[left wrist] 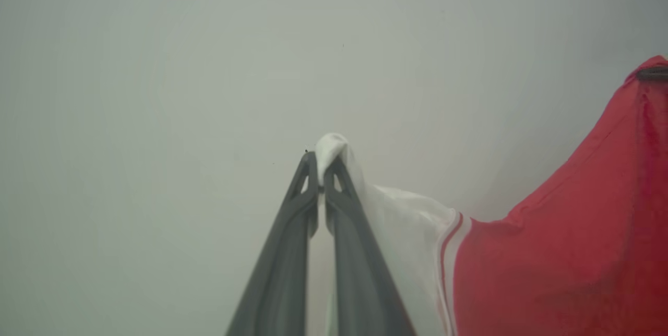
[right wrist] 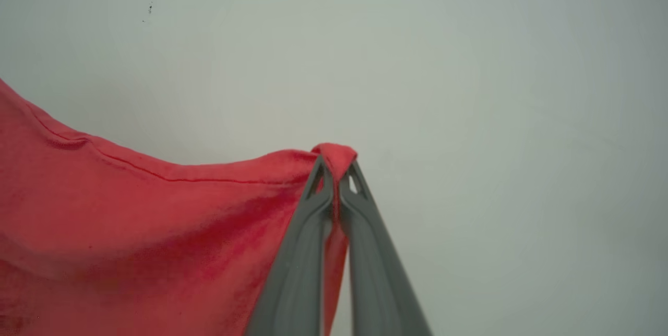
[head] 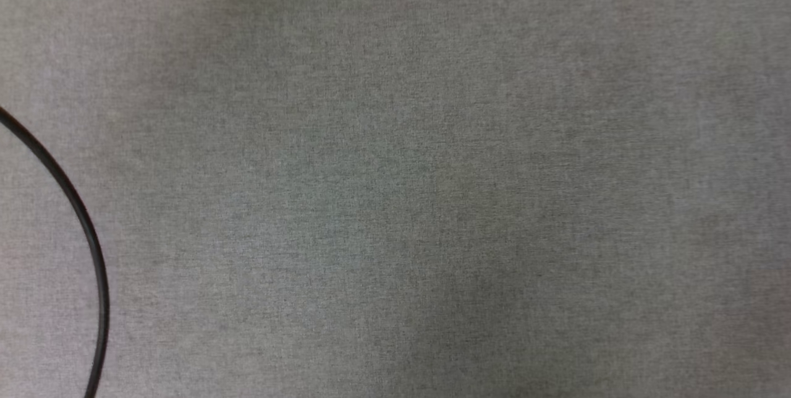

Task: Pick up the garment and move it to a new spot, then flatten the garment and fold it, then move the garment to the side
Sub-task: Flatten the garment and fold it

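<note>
Pinches a white sleeve (left wrist: pixel 407 221) tip of the garment (left wrist: pixel 563 252) in the left claw (left wrist: pixel 322 169), jaws pressed together on it, red body spreading toward 4 o'clock. Grips a red edge in the right claw (right wrist: pixel 336 168), likewise clamped, cloth sagging off toward 8 o'clock. Farther off, looks down from the head on a grey woven surface (head: pixel 432 169), black cable (head: pixel 93 249) curving at 8 o'clock.

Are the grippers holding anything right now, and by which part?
Both hold the garment: the left gripper pinches the tip of a white sleeve, the right gripper a bunched red edge.
</note>
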Tool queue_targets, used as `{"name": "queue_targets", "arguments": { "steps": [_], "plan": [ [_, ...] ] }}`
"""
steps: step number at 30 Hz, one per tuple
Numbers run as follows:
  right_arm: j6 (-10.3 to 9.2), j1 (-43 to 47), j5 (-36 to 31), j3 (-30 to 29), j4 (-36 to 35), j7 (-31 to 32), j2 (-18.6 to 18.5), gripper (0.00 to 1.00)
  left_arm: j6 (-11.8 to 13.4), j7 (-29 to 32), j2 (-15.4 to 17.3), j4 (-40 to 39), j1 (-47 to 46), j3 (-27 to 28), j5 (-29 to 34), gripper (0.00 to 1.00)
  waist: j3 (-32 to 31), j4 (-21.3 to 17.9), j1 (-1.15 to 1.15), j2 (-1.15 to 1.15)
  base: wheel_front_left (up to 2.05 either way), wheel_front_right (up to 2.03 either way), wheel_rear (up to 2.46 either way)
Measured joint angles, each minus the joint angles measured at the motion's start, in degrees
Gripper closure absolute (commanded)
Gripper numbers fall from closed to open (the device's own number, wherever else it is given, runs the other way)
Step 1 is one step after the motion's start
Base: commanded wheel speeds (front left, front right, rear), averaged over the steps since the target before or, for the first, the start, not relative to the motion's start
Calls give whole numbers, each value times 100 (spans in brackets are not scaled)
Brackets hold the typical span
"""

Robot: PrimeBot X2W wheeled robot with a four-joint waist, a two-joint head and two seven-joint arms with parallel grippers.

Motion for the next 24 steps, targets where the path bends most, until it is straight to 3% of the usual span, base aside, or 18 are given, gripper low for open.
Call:
{"name": "queue_targets", "arguments": {
  "steps": [5,11,18,24],
  "plan": [
    [0,-435,-118,30,426,-180,207,100,-120,-122,-101,526,-543,-101,11,100,193,42,0,0,0,0,0],
    [0,-464,-80,323,923,-358,386,100,-198,-374,-199,1062,-549,-308,-60,100,390,47,0,0,0,0,0],
    [0,444,182,1006,1393,-708,552,100,-241,-755,-211,1497,388,-650,-345,100,268,14,0,0,0,0,0],
    [0,1321,582,1613,1596,-1010,666,100,-246,-987,-46,1418,1506,-982,-698,100,18,-9,0,0,0,0,0]
  ]
}}
